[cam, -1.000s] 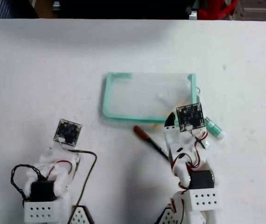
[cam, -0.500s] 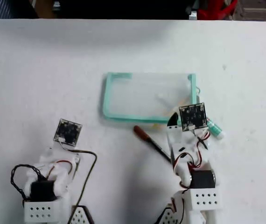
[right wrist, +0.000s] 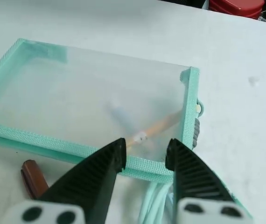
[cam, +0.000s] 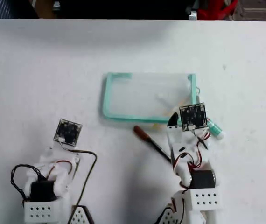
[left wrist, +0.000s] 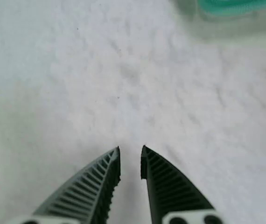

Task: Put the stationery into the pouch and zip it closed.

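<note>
A see-through pouch [cam: 133,93] with a green edge lies flat in the middle of the white table [cam: 53,60]. Two things are inside it, near the end closest to the right arm. One is a thin yellow stick [right wrist: 158,126] that looks like a pencil. The other is a pale white stick [right wrist: 116,114], too blurry through the plastic to name. The small grey zip pull [right wrist: 196,127] sits at that same end of the pouch, and it is hard to tell if the zip is open or closed. A pen [cam: 149,140] with a dark red-brown cap lies on the table just outside the pouch's near edge, beside the right arm. A green and white tube [cam: 214,128] lies on the table on the other side of that arm. The right gripper [right wrist: 144,149] hangs over the near edge of the pouch with its two black fingers spread apart, and it holds nothing. The left gripper [left wrist: 130,156] is well away from the pouch, over bare table. Its fingers are almost together, with a thin gap between the tips, and it holds nothing.
</note>
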`<state>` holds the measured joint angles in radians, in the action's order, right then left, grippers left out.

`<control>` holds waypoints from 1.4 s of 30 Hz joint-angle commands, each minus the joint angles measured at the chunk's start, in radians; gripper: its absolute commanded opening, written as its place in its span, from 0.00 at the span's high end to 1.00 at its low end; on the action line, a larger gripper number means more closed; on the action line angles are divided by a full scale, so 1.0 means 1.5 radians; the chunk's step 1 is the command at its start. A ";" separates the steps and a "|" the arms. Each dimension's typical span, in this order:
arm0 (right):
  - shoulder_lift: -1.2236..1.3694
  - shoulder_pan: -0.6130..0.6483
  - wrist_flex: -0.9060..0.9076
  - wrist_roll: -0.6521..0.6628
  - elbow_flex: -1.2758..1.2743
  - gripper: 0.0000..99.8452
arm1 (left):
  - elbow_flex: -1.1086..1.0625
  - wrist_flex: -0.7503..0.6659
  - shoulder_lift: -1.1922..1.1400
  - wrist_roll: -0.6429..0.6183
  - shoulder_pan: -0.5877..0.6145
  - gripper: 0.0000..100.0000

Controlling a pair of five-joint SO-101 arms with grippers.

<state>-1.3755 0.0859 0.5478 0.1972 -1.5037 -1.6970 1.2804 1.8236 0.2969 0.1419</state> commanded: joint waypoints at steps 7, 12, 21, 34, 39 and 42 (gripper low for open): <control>-0.005 -0.001 -0.026 -0.009 0.000 0.85 | 0.003 0.004 0.001 0.004 -0.006 0.91; -0.005 -0.003 -0.092 -0.008 -0.042 0.85 | 0.003 0.004 0.001 0.004 -0.006 0.91; -0.005 0.004 -0.125 -0.005 -0.063 0.85 | 0.003 0.004 0.001 0.002 -0.088 0.91; -0.005 0.014 -0.139 -0.004 -0.071 0.85 | 0.170 -0.058 0.001 0.003 -0.023 0.91; -0.005 0.012 -0.194 -0.004 -0.099 0.85 | 0.293 -0.055 0.001 0.008 -0.005 0.91; -0.005 0.012 -0.198 -0.004 -0.100 0.85 | 0.345 -0.034 0.001 0.057 -0.006 0.91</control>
<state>-1.3755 0.1028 0.2777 0.1880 -1.6617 -1.3165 1.2190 1.8236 0.3030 0.1250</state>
